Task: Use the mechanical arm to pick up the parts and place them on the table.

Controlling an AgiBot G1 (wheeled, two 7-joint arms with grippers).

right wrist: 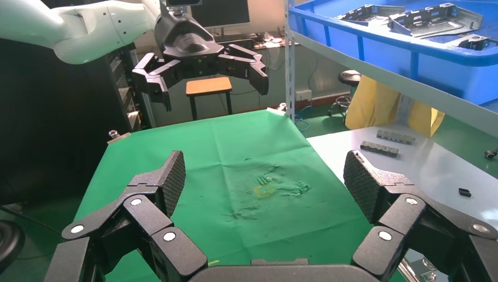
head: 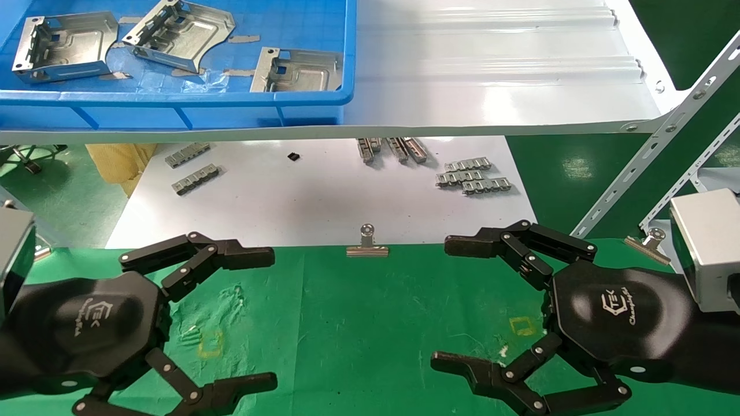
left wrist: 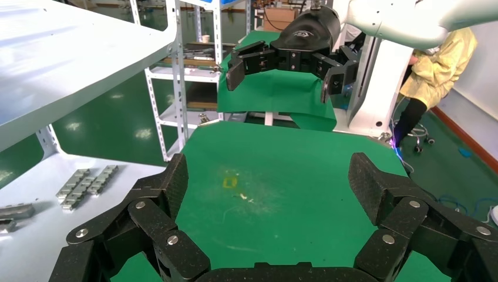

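Left claw (head: 254,315) spread wide and empty, hovering high over green worktop (head: 358,323); right claw (head: 457,303) likewise released, idle. Sheet-metal brackets (head: 176,29) lying in blue bin (head: 173,107) on far shelf, up and far-left: left arm nearer.

Setting: a factory workshop or assembly station. A blue plastic bin (head: 173,101) holding stamped sheet-metal parts (head: 60,46) is being kept on a glossy white ribbed shelf (head: 491,75), far left. Small grey toothed metal strips (head: 474,179) are being stored on a white board (head: 300,196) beneath. The near table (head: 358,323) is being covered in green cloth. Slotted steel racking (left wrist: 176,76), green painted flooring (left wrist: 117,123) and a worker in a yellow coat (left wrist: 437,64) are being shown behind.
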